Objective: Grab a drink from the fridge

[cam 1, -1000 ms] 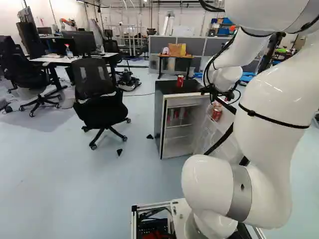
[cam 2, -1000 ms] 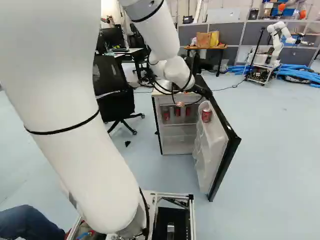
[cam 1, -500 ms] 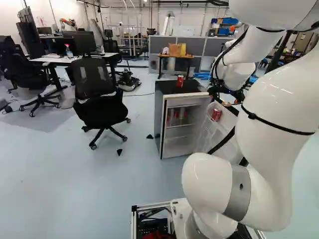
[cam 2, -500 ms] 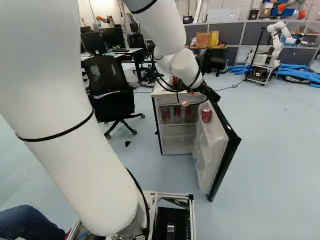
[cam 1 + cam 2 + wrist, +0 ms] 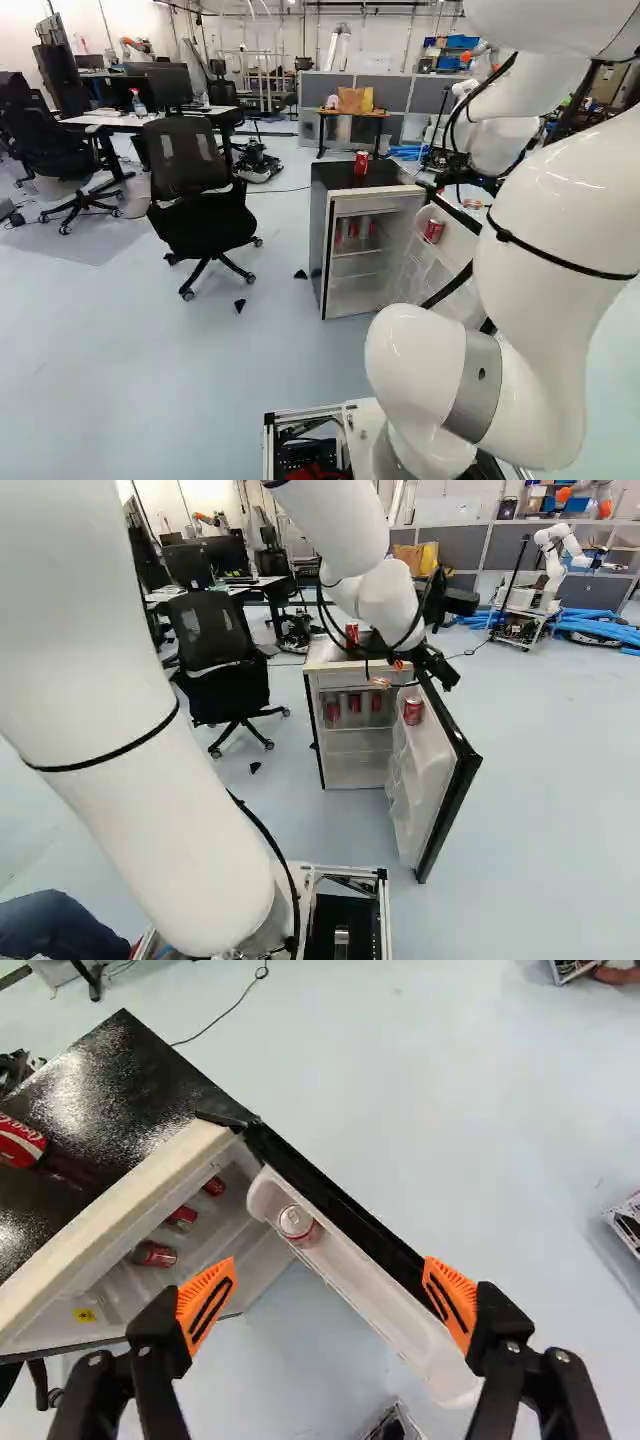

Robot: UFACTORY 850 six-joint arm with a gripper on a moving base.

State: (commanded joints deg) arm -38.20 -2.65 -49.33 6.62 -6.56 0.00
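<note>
Released, its fingers (image 5: 204,1307) spread wide, the gripper (image 5: 389,673) hangs near the open door (image 5: 432,765) of a fridge (image 5: 115,1085), a red can (image 5: 299,1225) standing in the door shelf (image 5: 365,1285). Three more cans (image 5: 155,1254) sit inside; another can (image 5: 20,1144) stands on top.

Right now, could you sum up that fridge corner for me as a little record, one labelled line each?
Appliance: small fridge
Door: fridge door, wide open
In the door: one red can, upright in the top shelf
Inside: three red cans visible
On top: another red can, upright
End effector: end effector open, fingers spread, over the open door
Held: nothing
Nearby: black office chair, left of the fridge in the left base view
</note>
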